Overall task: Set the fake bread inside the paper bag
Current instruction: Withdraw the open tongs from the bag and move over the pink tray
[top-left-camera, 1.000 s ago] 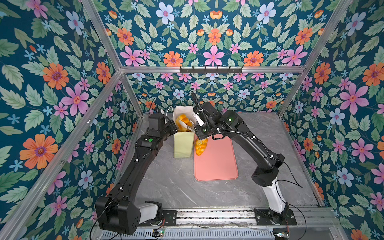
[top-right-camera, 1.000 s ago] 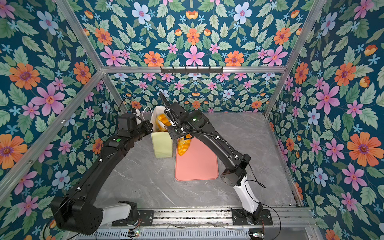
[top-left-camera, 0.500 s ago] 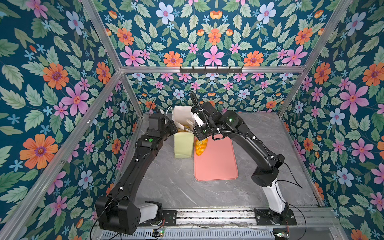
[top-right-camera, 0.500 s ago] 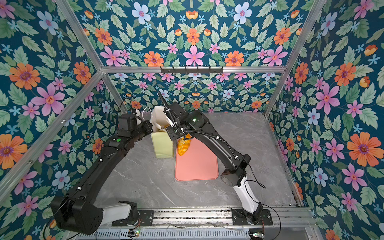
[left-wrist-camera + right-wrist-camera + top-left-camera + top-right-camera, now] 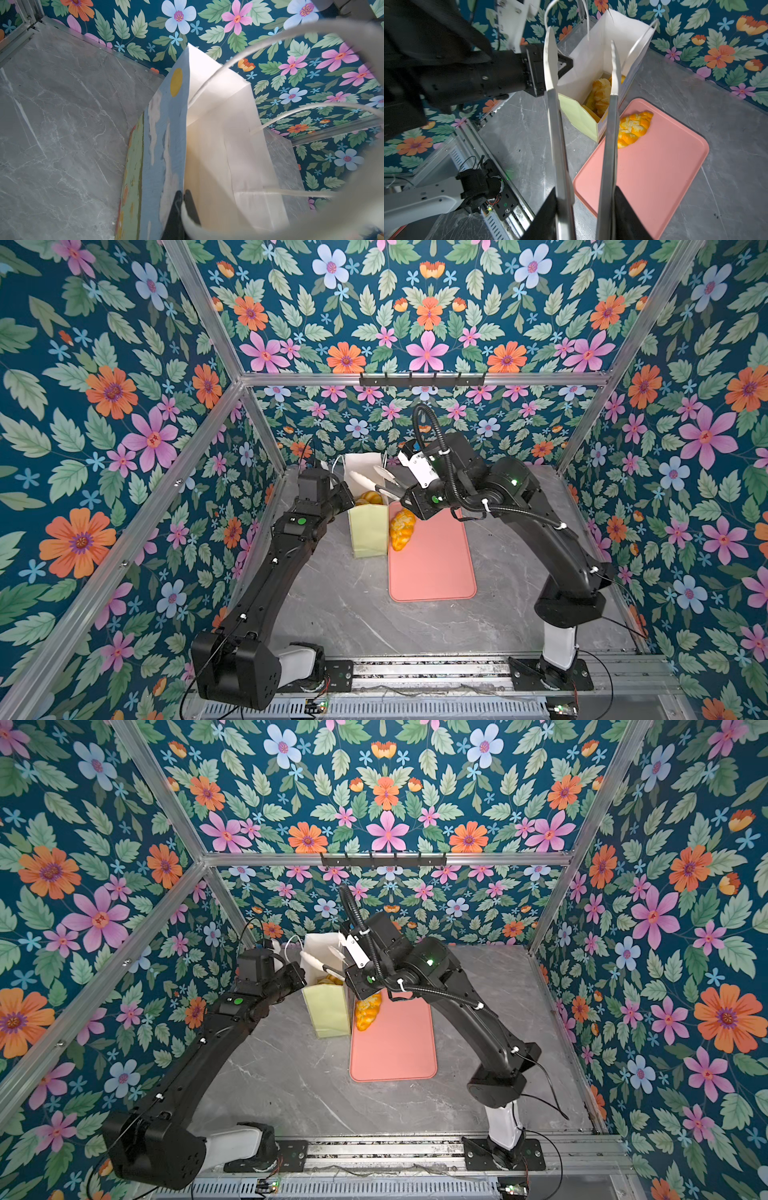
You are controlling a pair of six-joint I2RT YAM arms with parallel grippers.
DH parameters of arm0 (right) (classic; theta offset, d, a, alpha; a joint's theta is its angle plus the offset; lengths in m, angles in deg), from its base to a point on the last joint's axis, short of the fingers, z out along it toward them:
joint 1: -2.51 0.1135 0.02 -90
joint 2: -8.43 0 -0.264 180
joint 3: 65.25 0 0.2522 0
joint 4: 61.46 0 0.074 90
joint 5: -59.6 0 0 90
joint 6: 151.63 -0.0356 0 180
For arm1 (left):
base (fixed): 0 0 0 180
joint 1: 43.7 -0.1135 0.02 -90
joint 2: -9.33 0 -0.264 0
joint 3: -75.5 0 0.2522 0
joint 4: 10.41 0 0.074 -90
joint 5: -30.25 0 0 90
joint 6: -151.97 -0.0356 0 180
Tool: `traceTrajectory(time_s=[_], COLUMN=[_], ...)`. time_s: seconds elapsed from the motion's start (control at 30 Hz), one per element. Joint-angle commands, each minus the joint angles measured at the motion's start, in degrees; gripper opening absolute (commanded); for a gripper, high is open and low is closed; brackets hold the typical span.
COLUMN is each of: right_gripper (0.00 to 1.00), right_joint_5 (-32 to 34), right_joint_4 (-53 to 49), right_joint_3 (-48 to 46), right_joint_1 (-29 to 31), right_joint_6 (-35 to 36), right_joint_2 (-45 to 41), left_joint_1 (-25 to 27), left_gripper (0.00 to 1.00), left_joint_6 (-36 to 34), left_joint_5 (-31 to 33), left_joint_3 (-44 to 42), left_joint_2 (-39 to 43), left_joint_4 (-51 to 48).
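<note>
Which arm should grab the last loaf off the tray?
Right: the right gripper holds open tongs near the loaf; the left gripper is clamped on the bag rim.

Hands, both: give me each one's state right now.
Left hand: closed, pinching the paper bag rim.
Right hand: closed on the tongs; tongs spread, empty.

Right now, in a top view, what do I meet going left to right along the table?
left arm's base → paper bag → braided loaf → pink tray → right arm's base
</note>
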Motion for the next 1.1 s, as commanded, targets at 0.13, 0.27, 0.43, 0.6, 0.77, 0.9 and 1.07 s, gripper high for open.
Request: traceTrajectory(time_s=[0.13,0.27,0.43,0.6,0.77,0.9,1.07], right_gripper=[0.40,0.40,0.40,0.40,0.42,0.42,0.41], right_joint_5=[-5.4,-2.1,1.4,2.0,5.7,6.0,5.7], right_joint_4=[11.0,13.3,16.1,16.4,15.9,16.3,19.7], right_joint_3=[-12.9,-20.3,-31.6,-40.4,-49.1,-53.8,-58.4], right_joint_1=[0.1,0.1,-3.2,-8.4,-10.0,-11.1,-11.1], right_joint_6=[2.2,3.6,3.6,2.1,3.3,1.4,-2.2], right_joint_2=[-12.3,-21.1,-30.3,-37.1,-39.0,-37.8,-34.9], left_joint_1=[0.0,0.0,0.0,0.0,0.0,0.0,0.0], left_gripper=[0.00,0.00,0.00,0.00,0.00,0.00,0.00], left_joint_6=[0.0,-0.2,-0.2,-0.2,0.0,0.7,1.0], left_joint_5=[0.7,1.2,1.3,1.4,1.6,1.8,1.6], left_joint_3=[-0.4,-0.5,-0.7,-1.4,-1.6,-2.3,-2.5], left_joint_2=[1.1,1.7,2.2,2.6,2.8,3.4,3.4], left_joint_4=[0.8,0.3,0.2,0.2,-0.2,0.2,0.1])
